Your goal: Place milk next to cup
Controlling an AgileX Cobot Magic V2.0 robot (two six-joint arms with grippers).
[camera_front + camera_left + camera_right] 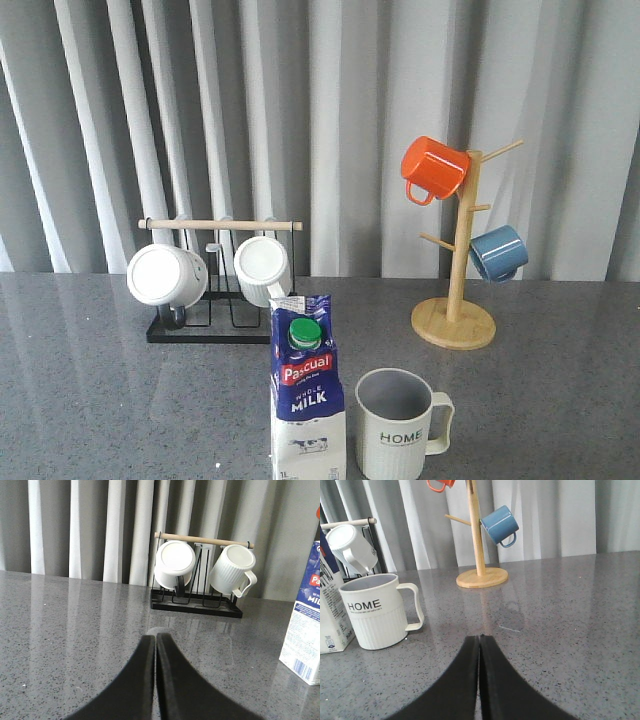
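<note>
The grey speckled table (120, 380) carries milk (308, 400) beside cup (398, 425) near; black rack (215, 325) and wooden mug tree (455, 320) far.

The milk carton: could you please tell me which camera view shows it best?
The front view: the milk shows almost whole there, with green cap, red logo band and "MILK" lettering, standing just left of the cup. The left wrist view catches only a side panel at the frame edge; the right wrist view shows only a sliver.
</note>
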